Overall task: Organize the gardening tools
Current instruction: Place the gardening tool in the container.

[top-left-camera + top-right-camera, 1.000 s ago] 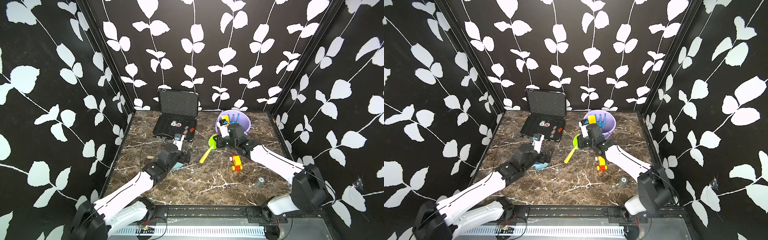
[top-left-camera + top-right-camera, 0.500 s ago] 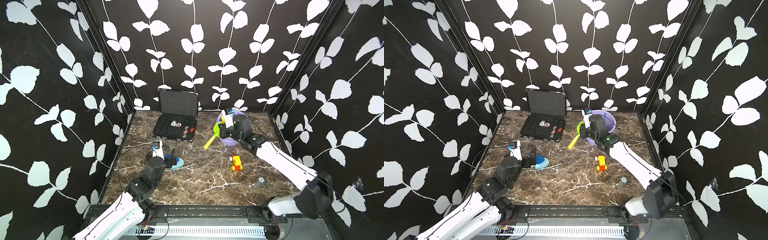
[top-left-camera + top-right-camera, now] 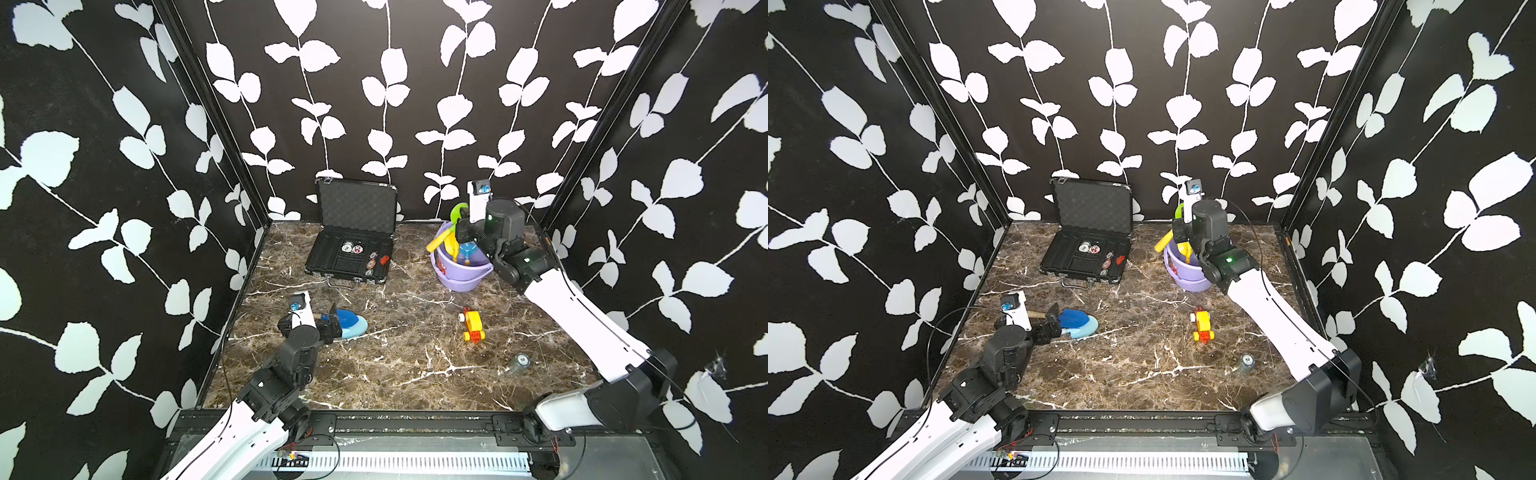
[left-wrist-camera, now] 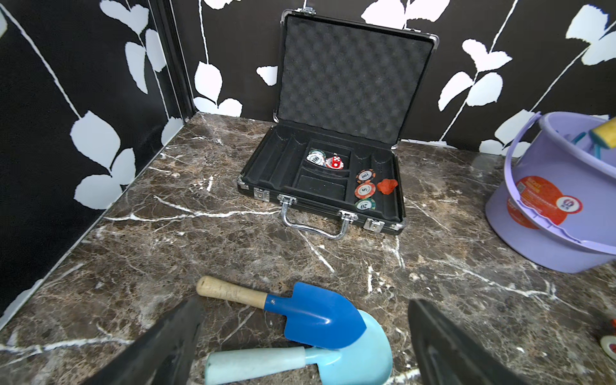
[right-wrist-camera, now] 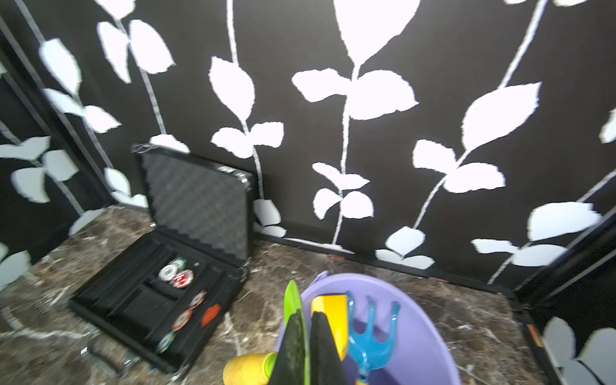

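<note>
My right gripper (image 5: 306,316) is shut on a green shovel (image 5: 291,300) with a yellow handle, and holds it tilted over the rim of the purple bucket (image 3: 461,278). A yellow shovel (image 5: 330,306) and a blue fork (image 5: 370,336) stand inside the bucket. At the front left a blue shovel (image 4: 316,316) with a wooden handle lies partly on a light-blue shovel (image 4: 363,360). My left gripper (image 4: 303,301) is open well above these two, one finger on either side, touching neither. In both top views it (image 3: 333,322) sits at their handle ends.
An open black case (image 3: 353,249) with chips stands at the back, left of the bucket. A yellow-and-red toy vehicle (image 3: 473,326) lies right of centre. A small round item (image 3: 519,360) lies at the front right. Patterned walls close in three sides.
My right gripper has lifted the green shovel off the table and carried it back over the bucket. My left arm has drawn back toward the front left, still open by the blue shovels.
</note>
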Robot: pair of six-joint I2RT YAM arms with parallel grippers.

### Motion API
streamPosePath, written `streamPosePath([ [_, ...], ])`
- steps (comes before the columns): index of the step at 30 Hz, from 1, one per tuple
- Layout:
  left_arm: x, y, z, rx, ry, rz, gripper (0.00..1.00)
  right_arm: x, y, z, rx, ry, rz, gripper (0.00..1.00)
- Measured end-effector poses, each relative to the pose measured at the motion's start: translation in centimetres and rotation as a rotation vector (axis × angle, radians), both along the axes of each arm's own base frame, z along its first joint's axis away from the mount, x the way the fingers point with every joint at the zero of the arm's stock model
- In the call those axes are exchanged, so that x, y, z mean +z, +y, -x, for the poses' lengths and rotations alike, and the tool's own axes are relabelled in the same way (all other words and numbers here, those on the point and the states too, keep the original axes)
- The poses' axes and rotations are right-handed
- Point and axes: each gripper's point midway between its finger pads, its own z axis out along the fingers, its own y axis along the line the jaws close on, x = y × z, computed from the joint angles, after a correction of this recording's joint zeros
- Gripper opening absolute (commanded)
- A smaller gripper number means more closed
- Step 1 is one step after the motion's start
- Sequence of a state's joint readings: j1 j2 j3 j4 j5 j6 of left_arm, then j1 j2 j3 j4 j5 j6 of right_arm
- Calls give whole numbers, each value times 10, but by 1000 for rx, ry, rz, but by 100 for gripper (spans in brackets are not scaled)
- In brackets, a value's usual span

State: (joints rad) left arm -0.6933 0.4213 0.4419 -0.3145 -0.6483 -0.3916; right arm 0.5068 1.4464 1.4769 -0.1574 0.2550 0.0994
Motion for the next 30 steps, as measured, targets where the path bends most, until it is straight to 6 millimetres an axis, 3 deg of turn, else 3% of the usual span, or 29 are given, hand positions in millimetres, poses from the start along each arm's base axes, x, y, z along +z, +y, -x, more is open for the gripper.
streamPosePath([
  [7,-2,6,2,19,7,-27,99,-8,-27,-22,-99,8,41,0],
  [19,-13,6,-3,38,48,-90,99,-21,-61,-34,-216,31,104,0],
  [24,-22,5,-5,39,82,-120,99,-44,-66,-42,-230,84,131,0],
  [30,-25,4,-6,41,91,-129,99,-85,-65,-50,-223,192,181,0],
])
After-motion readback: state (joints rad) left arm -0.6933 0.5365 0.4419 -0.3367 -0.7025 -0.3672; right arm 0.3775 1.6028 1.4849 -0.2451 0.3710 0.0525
